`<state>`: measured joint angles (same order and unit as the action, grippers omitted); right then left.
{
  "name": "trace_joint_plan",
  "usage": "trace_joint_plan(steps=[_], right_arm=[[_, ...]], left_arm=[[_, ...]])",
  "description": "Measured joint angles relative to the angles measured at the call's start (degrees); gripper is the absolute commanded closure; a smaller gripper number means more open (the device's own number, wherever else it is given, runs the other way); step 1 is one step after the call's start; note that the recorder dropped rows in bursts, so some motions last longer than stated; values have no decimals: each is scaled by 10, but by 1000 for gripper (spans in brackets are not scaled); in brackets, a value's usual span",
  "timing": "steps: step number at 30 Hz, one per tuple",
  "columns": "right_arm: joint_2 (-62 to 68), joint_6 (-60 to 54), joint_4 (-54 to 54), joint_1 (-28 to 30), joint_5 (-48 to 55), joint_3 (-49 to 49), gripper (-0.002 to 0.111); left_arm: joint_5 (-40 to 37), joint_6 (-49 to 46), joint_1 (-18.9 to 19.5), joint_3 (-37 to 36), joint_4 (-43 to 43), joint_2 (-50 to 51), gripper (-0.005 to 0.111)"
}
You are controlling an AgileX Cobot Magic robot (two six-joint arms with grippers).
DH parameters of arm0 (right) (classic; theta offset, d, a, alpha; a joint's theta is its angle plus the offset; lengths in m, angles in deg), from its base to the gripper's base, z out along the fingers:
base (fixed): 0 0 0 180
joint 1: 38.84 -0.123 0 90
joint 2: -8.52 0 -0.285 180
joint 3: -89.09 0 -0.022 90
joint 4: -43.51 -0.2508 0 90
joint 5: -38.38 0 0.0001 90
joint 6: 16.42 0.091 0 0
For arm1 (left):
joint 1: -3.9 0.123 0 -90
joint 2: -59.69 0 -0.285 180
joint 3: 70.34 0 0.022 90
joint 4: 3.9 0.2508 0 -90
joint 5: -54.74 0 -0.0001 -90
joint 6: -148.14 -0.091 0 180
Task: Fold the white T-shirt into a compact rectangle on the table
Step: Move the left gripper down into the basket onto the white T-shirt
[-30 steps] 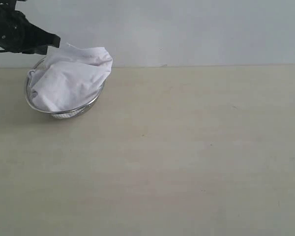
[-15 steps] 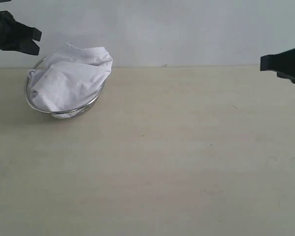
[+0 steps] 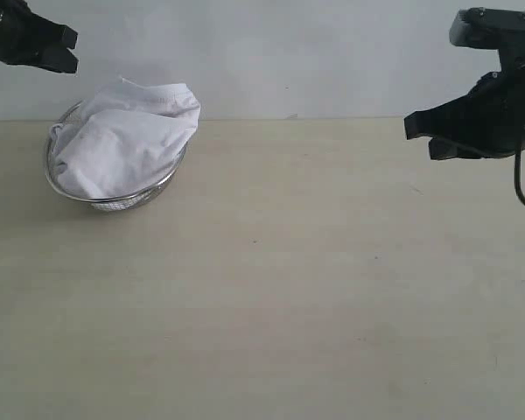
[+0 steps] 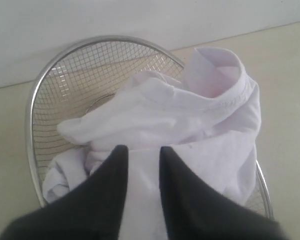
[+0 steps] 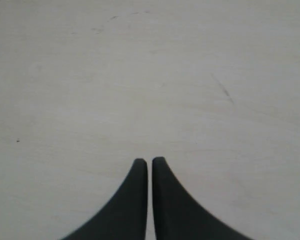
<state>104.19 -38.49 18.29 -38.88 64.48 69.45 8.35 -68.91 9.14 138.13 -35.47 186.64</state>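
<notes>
left jaws parted | right jaws closed | beige table (image 3: 289, 315), few dark specks (image 3: 254, 241) | pale wall (image 3: 289, 52) behind

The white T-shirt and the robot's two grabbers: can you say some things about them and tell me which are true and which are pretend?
1. The white T-shirt lies bunched up in the wire basket. True.
2. The shirt is folded flat on the table. False: it is crumpled in the basket and not folded.
3. The left gripper is holding the shirt. False: it hangs above the basket, jaws a little apart, with nothing between them.
4. The right gripper is shut and empty, over bare table. True.
</notes>
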Motion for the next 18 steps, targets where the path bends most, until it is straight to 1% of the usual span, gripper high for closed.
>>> trace_joint_plan(steps=[1,3,7,13,18], right_arm=[[5,-18,-22,0,0,0,109],[16,-49,-49,0,6,0,109],[28,-74,-71,0,17,3,109],[29,-80,-78,0,24,6,109],[29,-80,-79,0,31,6,109]], left_arm=[[-2,0,0,4,0,3,63],[-7,0,-5,11,1,5,54],[-10,0,-28,13,18,9,41],[-12,22,-65,15,61,38,28],[-13,80,-71,15,105,77,21]])
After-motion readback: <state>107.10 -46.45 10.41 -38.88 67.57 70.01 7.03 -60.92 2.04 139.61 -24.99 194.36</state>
